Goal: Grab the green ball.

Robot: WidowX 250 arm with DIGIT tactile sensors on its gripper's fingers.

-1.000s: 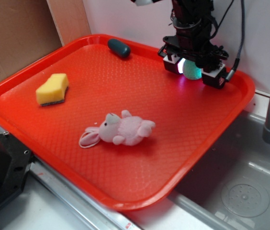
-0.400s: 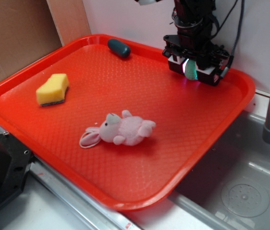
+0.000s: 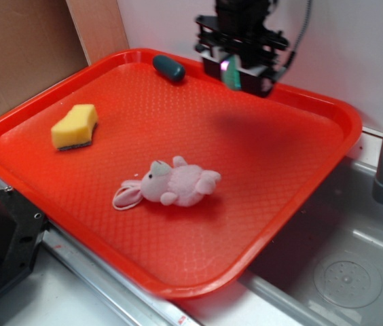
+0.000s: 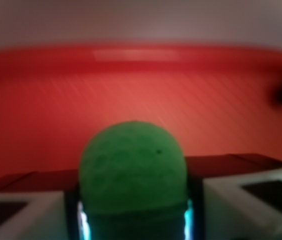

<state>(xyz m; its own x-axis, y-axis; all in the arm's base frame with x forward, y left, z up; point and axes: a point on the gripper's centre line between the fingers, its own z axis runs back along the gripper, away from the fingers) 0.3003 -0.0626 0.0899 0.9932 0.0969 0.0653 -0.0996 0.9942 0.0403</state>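
From my seat I see the green ball (image 3: 231, 73) as round, so it has no long axis and no facing that I can make out; in the exterior view only a narrow green sliver of it shows between the pincer's white blocks. The pincer (image 3: 235, 72) is closed around the ball, one finger (image 4: 241, 205) pressed against each side of it, with the gap between the fingers no wider than the ball itself. The ball is held up above the far edge of the red tray (image 3: 314, 163), clear of the tray floor, with a dark blurred shadow lying on the tray in front of it.

In the wrist view the ball (image 4: 132, 172) fills the lower middle of the picture: a dull green dome with a slightly mottled, fuzzy surface, though the picture is too soft for me to read the weave. Bright light glows at each lower flank where it meets the fingers.

Elsewhere on the tray lie a dark teal capsule (image 3: 168, 68) near the far rim, a yellow sponge (image 3: 75, 126) to the left and a pink plush bunny (image 3: 171, 183) near the middle, all apart from the pincer.
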